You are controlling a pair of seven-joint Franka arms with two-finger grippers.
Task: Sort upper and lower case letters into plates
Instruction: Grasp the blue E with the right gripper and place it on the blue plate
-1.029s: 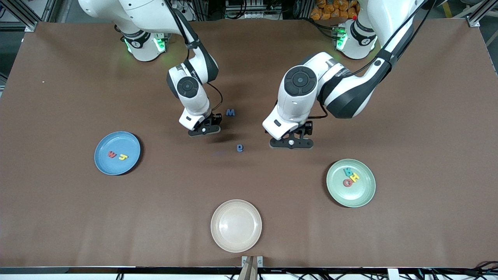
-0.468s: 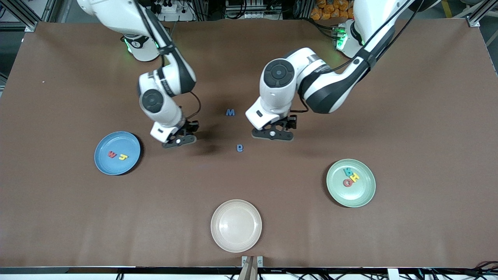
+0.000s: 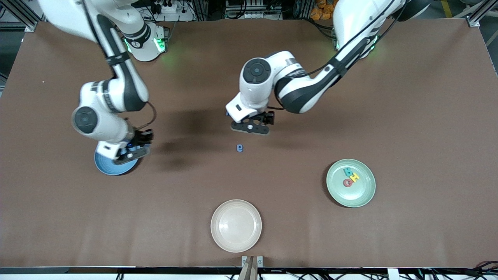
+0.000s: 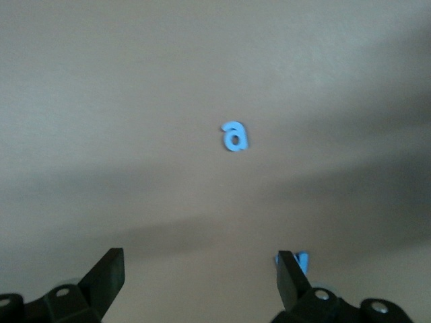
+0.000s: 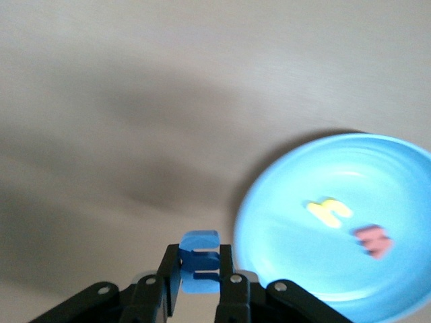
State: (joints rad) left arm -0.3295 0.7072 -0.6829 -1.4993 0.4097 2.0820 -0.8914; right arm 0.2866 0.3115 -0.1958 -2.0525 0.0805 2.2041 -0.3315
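Two arms busy. Right gripper (image 3: 130, 152) is over the rim of the blue plate (image 3: 107, 168) at the right arm's end of the counter (image 3: 408, 116), jaws clamped on a blue letter (image 5: 199, 261), apparently an E, held edge-on by its flat faces. In the right wrist view the plate (image 5: 337, 222) already holds a yellow letter (image 5: 328, 210) and a red letter (image 5: 372, 240).

Left gripper (image 3: 251, 125) is raised over mid-counter, jaws wide apart and empty. A blue "a" (image 3: 240, 147) lies loose on the counter, nearer the front camera than that gripper. In the left wrist view another blue letter (image 4: 301, 261) peeks out just beside one jaw; shape not readable.

Green plate (image 3: 351, 182) at the left arm's end holds three letters (image 3: 350, 177): teal, yellow, red, touching. Beige plate (image 3: 236, 225) nearest the camera, no letters in it.

Handling, my judgement: the letters look very light, flat, slightly squashy foam, not fragile. They sit low on the counter, so the jaws must go right down and pinch across opposite edges; a thin stroke may twist or pop out. The release over the plate can be low and gentle.
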